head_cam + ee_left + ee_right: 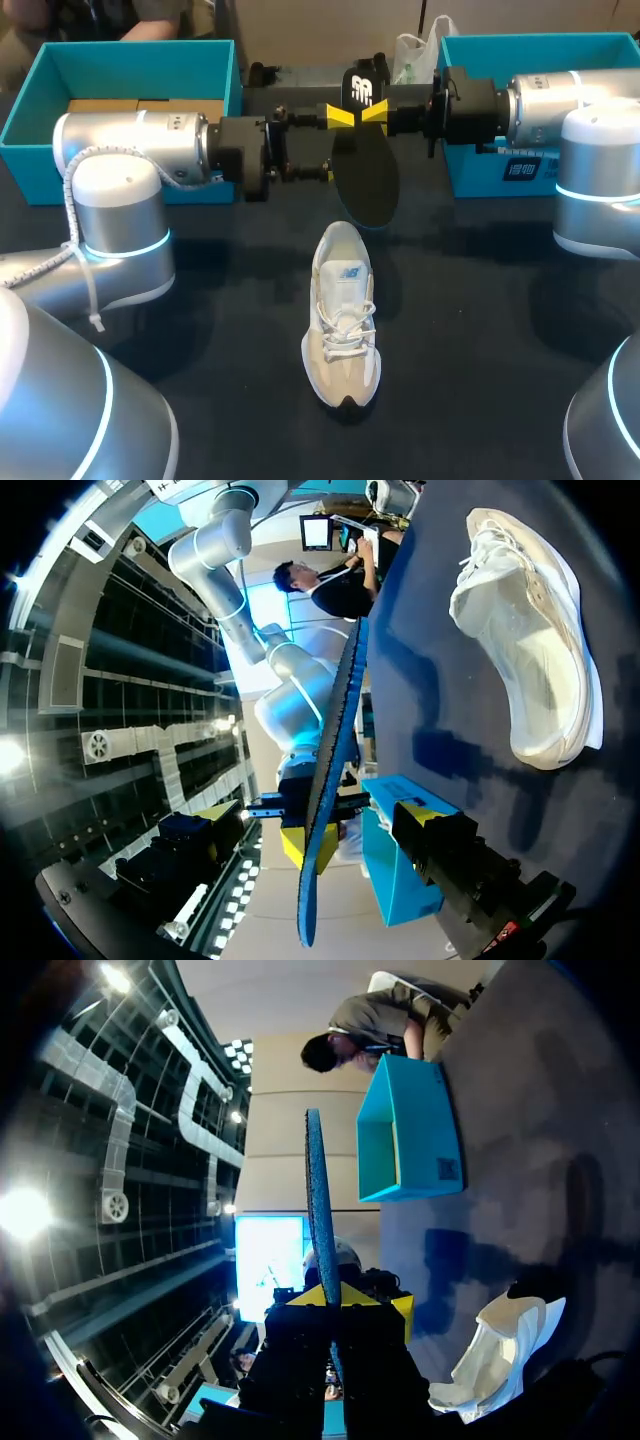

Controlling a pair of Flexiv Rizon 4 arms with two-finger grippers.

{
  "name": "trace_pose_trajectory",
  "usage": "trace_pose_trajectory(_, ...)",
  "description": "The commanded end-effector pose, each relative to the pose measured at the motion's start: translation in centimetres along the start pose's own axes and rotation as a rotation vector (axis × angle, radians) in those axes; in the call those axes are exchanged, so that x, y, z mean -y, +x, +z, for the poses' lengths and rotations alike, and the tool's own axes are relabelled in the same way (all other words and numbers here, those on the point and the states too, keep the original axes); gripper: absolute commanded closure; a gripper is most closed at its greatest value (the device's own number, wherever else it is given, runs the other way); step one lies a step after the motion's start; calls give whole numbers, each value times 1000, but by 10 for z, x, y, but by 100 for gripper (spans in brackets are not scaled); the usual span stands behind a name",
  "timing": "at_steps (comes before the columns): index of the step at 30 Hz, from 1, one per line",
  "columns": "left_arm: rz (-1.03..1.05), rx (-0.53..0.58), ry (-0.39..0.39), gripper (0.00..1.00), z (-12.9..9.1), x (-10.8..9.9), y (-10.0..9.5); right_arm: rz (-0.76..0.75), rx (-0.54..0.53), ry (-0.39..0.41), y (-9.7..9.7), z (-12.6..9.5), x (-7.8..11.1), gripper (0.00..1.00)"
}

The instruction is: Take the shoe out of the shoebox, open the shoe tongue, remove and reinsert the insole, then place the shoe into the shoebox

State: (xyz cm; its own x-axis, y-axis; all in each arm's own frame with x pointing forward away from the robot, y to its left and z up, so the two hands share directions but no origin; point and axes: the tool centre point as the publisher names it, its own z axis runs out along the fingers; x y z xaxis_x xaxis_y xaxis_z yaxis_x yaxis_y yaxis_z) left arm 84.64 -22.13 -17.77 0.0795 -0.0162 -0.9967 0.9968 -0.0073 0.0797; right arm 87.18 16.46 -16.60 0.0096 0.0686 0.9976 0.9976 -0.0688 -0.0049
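A white sneaker (343, 320) (530, 650) (495, 1355) lies on the dark table, toe toward the front edge. Above and behind it hangs the black insole (365, 180) with a blue underside, edge-on in both wrist views (335, 740) (318, 1190). My right gripper (357, 114) (325, 1300) is shut on its upper end, one yellow tip on each face. My left gripper (322, 143) faces it from the left, open wide and holding nothing. One of its black fingers (455, 855) shows beside the insole's gripped end.
Two teal box halves stand at the back. The left one (30, 110) (405, 1135) holds brown cardboard, and the right one (470, 180) (400, 870) sits behind my right arm. Dark tabletop lies open on both sides of the sneaker.
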Motion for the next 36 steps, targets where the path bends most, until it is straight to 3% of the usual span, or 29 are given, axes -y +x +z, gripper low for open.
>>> trace_pose_trajectory(1,4,2,-7,9,6,2,-1,0,2,-1,0,2,0,100)
trace_pose_trajectory(3,5,2,-6,26,8,3,-2,0,2,-1,0,2,0,100)
trace_pose_trajectory(5,6,2,-5,31,9,4,-3,0,2,-1,0,2,0,100)
trace_pose_trajectory(9,13,1,-5,52,12,5,-7,0,2,-1,0,2,0,100)
trace_pose_trajectory(23,17,-8,-11,72,15,6,-10,0,2,-1,0,2,0,100)
trace_pose_trajectory(36,16,-6,-25,84,16,7,-11,0,2,-1,0,2,0,100)
